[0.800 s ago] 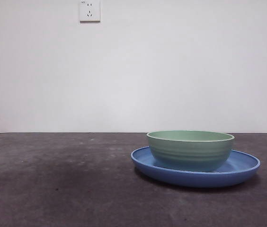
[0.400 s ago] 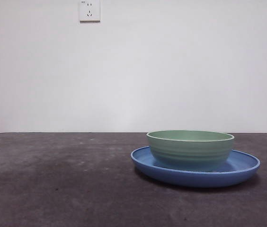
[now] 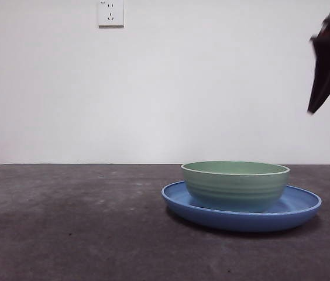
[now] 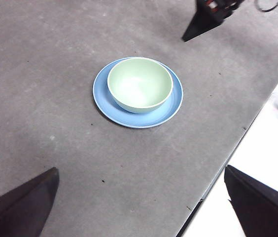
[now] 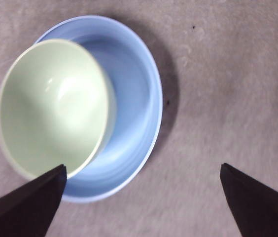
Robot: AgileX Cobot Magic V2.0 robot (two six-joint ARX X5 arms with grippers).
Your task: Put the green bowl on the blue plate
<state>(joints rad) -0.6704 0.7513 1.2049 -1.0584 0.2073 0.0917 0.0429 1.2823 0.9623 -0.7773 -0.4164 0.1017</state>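
The green bowl (image 3: 235,185) is found seated upright inside the blue plate (image 3: 296,205), off-centre toward one rim; placement is judged complete. The right gripper (image 5: 141,197) is held above the plate, jaws spread and empty. The left gripper (image 4: 141,202), jaws apart, is stationed well clear of the plate.

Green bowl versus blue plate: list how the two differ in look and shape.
The green bowl is pale mint; the blue plate is glossy medium blue. The green bowl is deep with steep, faintly ridged sides, while the blue plate is shallow with a low upturned rim. The blue plate is clearly wider, its rim showing around the green bowl that sits in it. Both are round.
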